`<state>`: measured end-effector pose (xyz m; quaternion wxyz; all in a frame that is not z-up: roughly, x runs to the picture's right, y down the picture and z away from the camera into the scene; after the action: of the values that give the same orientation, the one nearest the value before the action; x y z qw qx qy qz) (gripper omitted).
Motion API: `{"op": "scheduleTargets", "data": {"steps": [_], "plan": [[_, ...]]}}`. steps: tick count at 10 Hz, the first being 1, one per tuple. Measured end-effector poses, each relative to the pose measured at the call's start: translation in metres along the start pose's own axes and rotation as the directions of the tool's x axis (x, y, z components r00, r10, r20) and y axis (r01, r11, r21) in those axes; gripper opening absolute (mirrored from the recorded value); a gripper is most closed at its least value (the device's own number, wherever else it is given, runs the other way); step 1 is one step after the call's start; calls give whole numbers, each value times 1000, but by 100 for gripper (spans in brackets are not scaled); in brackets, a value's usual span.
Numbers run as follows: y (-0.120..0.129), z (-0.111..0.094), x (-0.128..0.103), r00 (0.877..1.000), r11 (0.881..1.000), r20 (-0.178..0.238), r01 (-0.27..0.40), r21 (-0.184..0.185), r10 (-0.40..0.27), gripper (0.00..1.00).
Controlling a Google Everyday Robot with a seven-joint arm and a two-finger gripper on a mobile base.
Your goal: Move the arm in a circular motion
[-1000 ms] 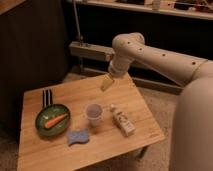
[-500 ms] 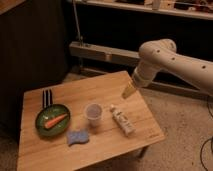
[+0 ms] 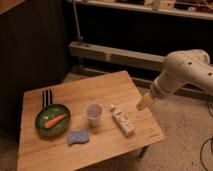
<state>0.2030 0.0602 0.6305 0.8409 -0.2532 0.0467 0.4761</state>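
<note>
The arm (image 3: 182,72) is glossy white with thick rounded segments and comes in from the right edge of the camera view. It bends down and left to a small pale yellowish gripper (image 3: 143,103). The gripper hangs above the right edge of the wooden table (image 3: 107,90), to the right of a white bottle (image 3: 122,120) lying on the tabletop. It touches nothing.
On the table lie a green pan (image 3: 44,126) with a carrot (image 3: 55,120), the pan's dark handle (image 3: 46,97) behind it, a blue sponge (image 3: 77,136) and a small clear cup (image 3: 93,112). A metal rail (image 3: 115,54) and dark shelving stand behind. Carpet floor lies to the right.
The arm has swung rightward across the frames. Its tip went from above the table's middle rear to the table's right edge. The objects on the table stayed put.
</note>
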Motion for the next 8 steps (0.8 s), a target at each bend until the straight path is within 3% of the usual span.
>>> {"op": "scheduleTargets", "data": {"steps": [3, 6, 8], "plan": [[65, -9, 1, 996, 996, 29, 84, -40, -83, 80], [146, -7, -37, 982, 980, 57, 184, -79, -180, 80], [203, 1, -69, 964, 959, 59, 263, -101, -258, 80]]}}
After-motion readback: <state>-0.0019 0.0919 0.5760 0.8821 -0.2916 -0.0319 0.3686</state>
